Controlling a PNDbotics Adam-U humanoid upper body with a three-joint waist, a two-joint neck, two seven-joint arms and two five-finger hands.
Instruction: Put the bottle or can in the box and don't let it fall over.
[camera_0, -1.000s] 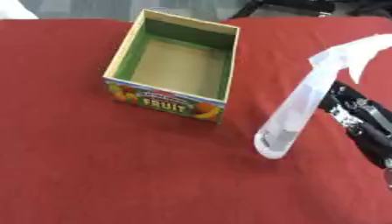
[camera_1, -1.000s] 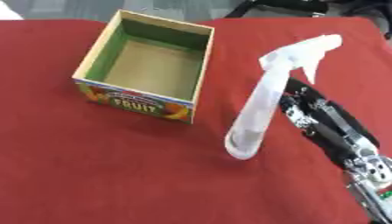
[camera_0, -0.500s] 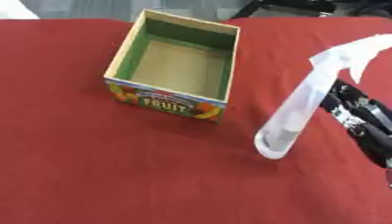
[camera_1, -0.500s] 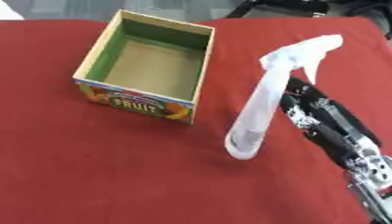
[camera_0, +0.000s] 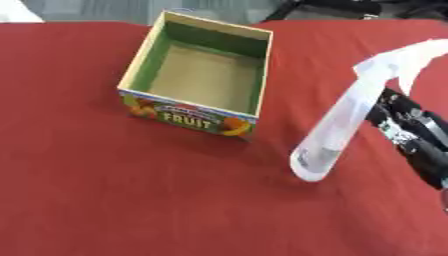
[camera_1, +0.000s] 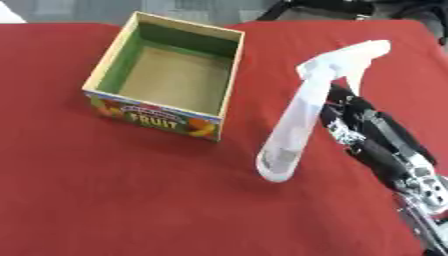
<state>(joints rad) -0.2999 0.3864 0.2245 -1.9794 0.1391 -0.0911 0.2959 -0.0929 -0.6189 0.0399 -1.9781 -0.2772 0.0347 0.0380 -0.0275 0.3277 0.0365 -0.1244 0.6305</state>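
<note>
A translucent white spray bottle (camera_1: 293, 130) stands upright on the red cloth, its trigger head (camera_1: 346, 55) at the top. My right hand (camera_1: 367, 132), black with silver parts, comes in from the lower right and lies close against the bottle's right side, just below the head. The bottle hides where the two meet, so a hold does not show. Left of the bottle stands an open cardboard box (camera_0: 188, 122) with "FRUIT" printed on its front, green inside walls and a bare brown floor. Nothing is in it. My left hand shows in neither view.
A red cloth (camera_0: 105, 200) covers the whole table. Dark equipment (camera_1: 324, 7) sits beyond the far edge. A gap of bare cloth separates the box from the bottle.
</note>
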